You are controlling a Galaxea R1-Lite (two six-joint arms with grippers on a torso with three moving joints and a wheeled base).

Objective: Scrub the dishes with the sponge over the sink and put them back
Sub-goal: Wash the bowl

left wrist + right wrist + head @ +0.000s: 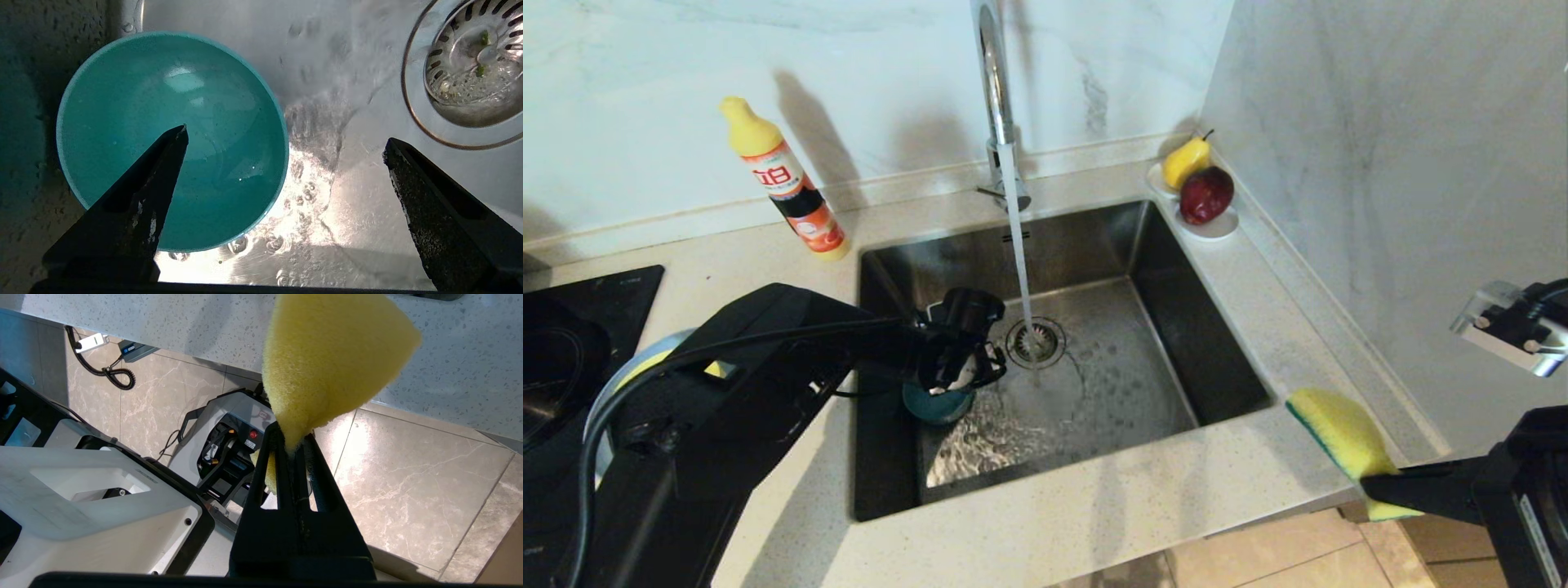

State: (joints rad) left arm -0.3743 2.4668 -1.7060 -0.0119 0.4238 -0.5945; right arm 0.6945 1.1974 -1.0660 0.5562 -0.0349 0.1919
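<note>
Left hand (286, 143) hangs spread over the sink (1217, 359) floor, one finger over the teal bowl (171, 139) at the sink's left wall, rim between fingers; right hand (292, 451) pinches the sponge (1343, 437) off the worktop's front-right corner.

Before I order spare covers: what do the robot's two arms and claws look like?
Both arms wear matte black casings. A black cable loops along the left arm. The left claw has two black tapered, wedge-shaped fingers, scuffed pale in places. The right claw has slim black fingers with open slots.
</note>
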